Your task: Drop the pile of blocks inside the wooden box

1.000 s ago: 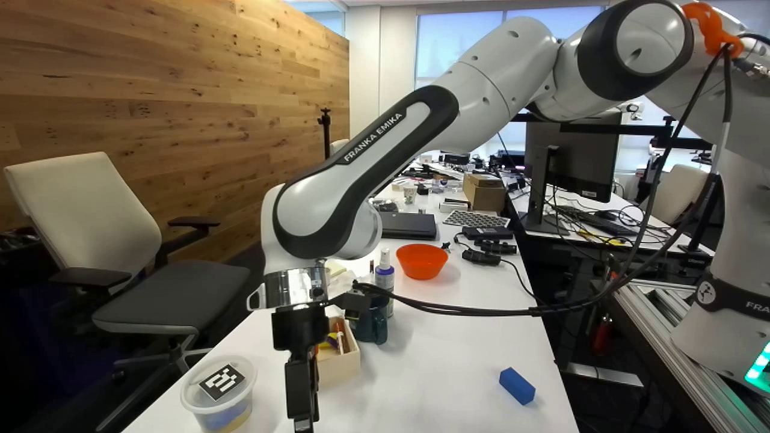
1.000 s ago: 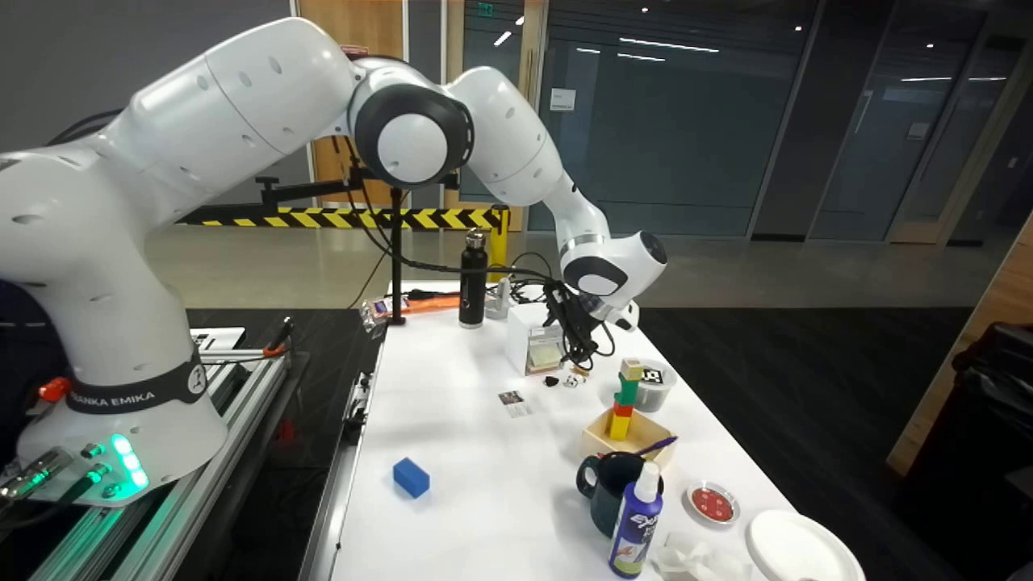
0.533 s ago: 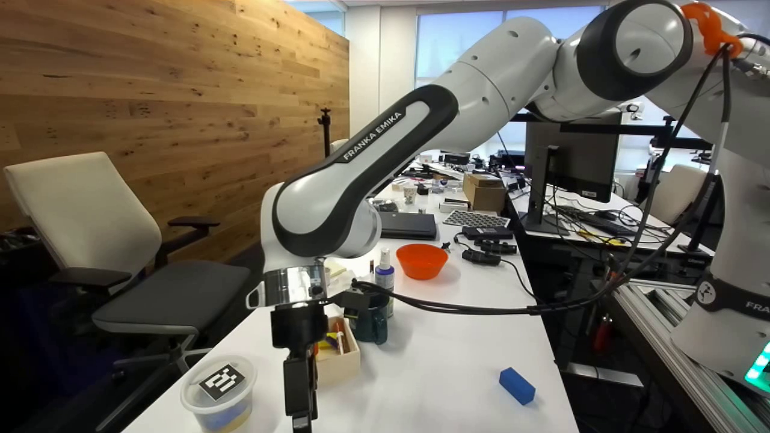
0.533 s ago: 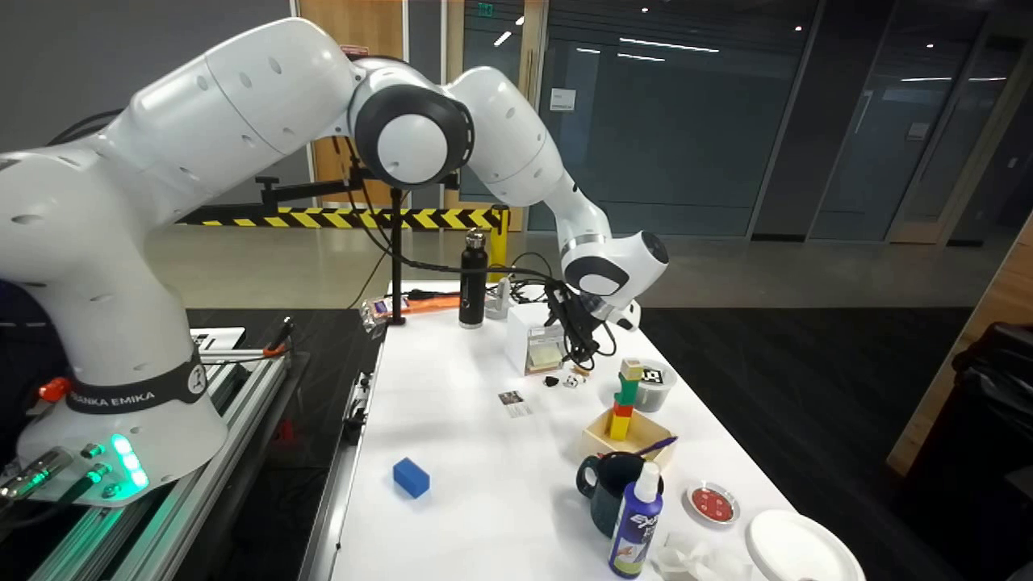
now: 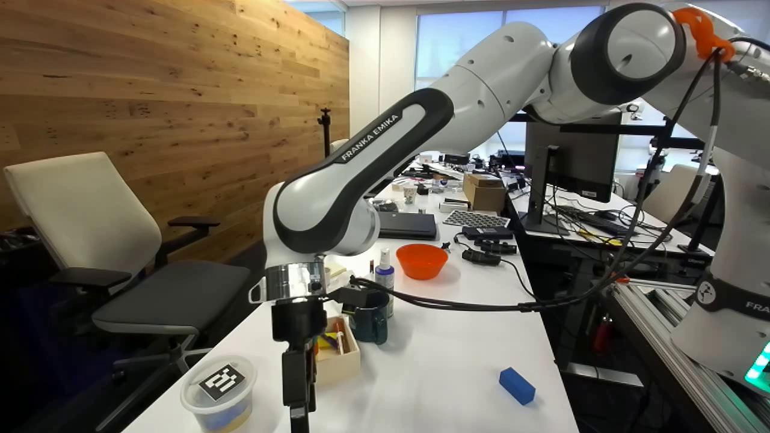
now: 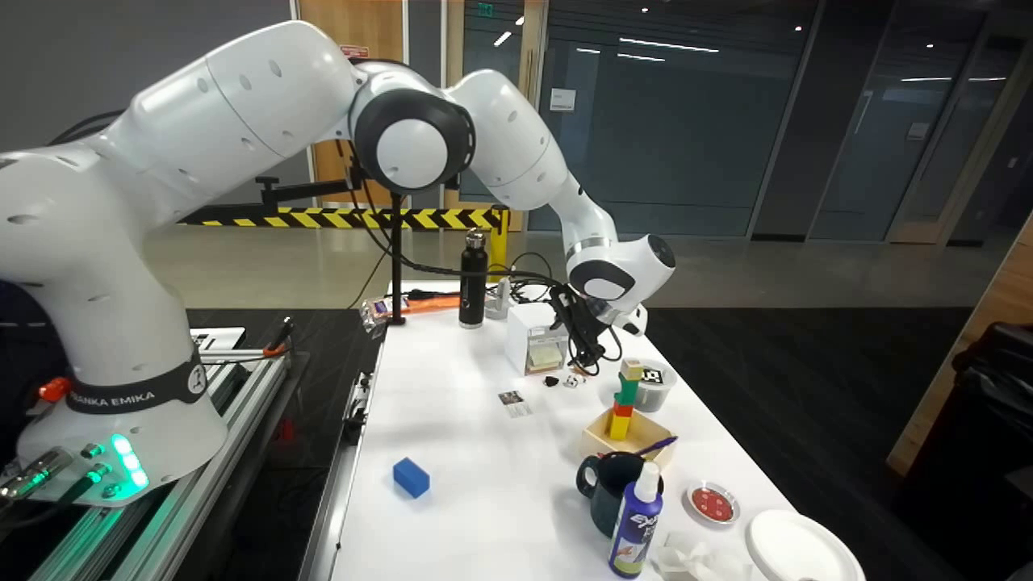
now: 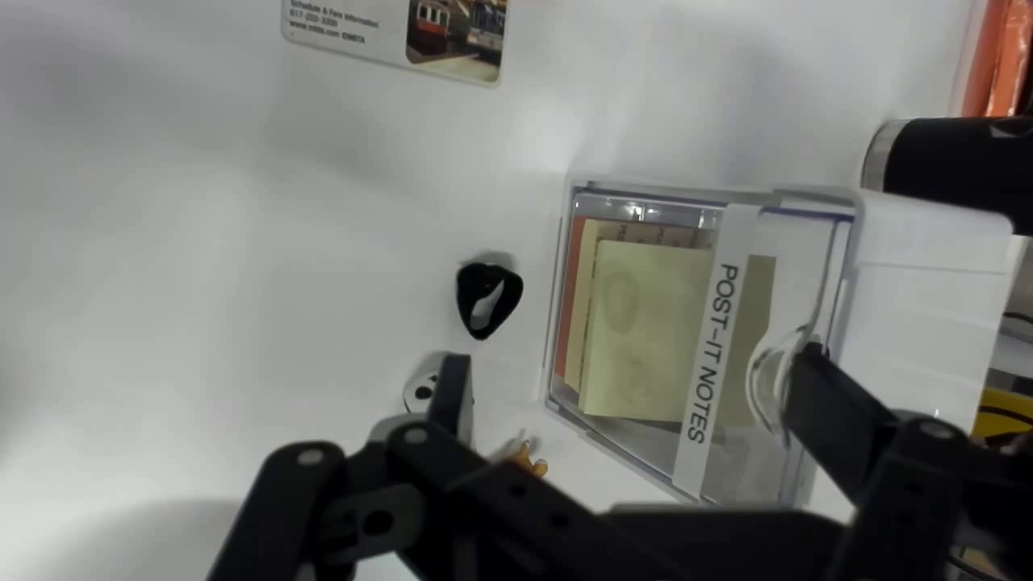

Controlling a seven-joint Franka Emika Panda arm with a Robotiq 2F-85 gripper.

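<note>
The pile of blocks (image 6: 621,410) is a small upright tower, yellow and red below, green above, a pale block on top. It appears to stand inside the pale wooden box (image 6: 595,442), in an exterior view. The box (image 5: 340,368) also shows partly behind the gripper in an exterior view, with coloured pieces in it; the tower is mostly hidden there. My gripper (image 7: 629,375) is open and empty in the wrist view, its fingers (image 7: 450,395) wide apart over the Post-it holder. It hangs beside the box in an exterior view (image 5: 299,418). Box and blocks are out of the wrist view.
A clear Post-it holder (image 7: 654,323) lies below the jaws, near a black ring (image 7: 487,298) and tiny figures. A dark mug (image 6: 609,500), spray bottle (image 6: 636,524) and round tub (image 6: 655,391) stand around the box. A blue oblong (image 6: 411,478) lies apart.
The arm has shifted slightly; the hand has moved a little to the right and down in an exterior view. The block tower, box and other objects have not moved.
</note>
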